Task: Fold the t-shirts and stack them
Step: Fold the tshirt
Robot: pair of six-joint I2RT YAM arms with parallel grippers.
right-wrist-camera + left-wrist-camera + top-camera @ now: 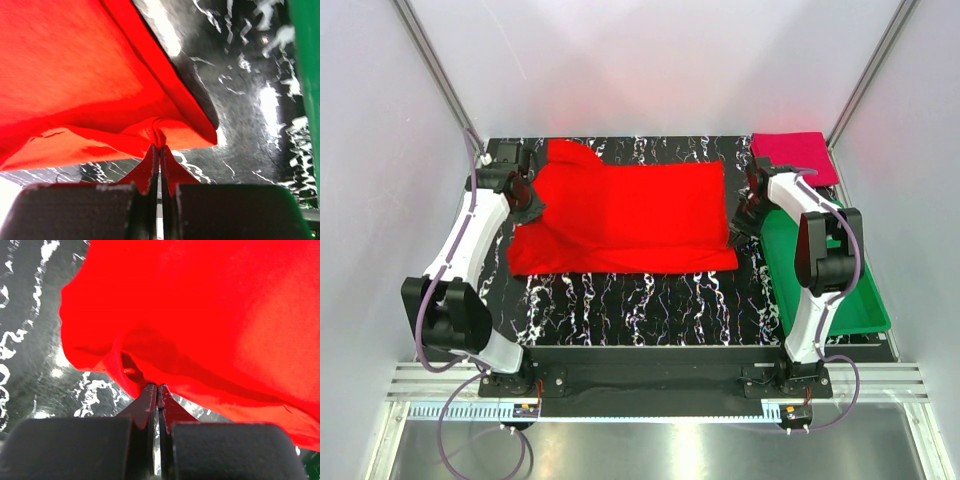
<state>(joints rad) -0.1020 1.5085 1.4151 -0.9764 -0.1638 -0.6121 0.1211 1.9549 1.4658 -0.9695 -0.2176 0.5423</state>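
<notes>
Pinching opposite ends of the bright red t-shirt (630, 215), both arms hold the cloth between them. The left gripper (158, 387) has its jaws pressed together on a bunched fold at the shirt's edge, and the right gripper (160, 147) is likewise clamped on a gather of red fabric at the other end. From each pair of fingertips the cloth rises and spreads away ahead. The pinched edges appear lifted off the black marbled table (650, 310), while the middle of the shirt lies flat between the two grippers. Holding both ends at once looks meant to keep the fabric taut, so a fold can be carried over in one straight line instead of sagging or wrinkling. The darker crimson t-shirt (792, 155) lies beyond the right gripper, toward the far corner, as a compact rectangle, and probably serves as the base of the stack. The green tray (850, 300) sits just outboard of the right gripper, under that arm. Judging by how widely the red cloth is spread, folding of this shirt is at an early stage. The likely risk is one pinch slipping off the thin fabric.
</notes>
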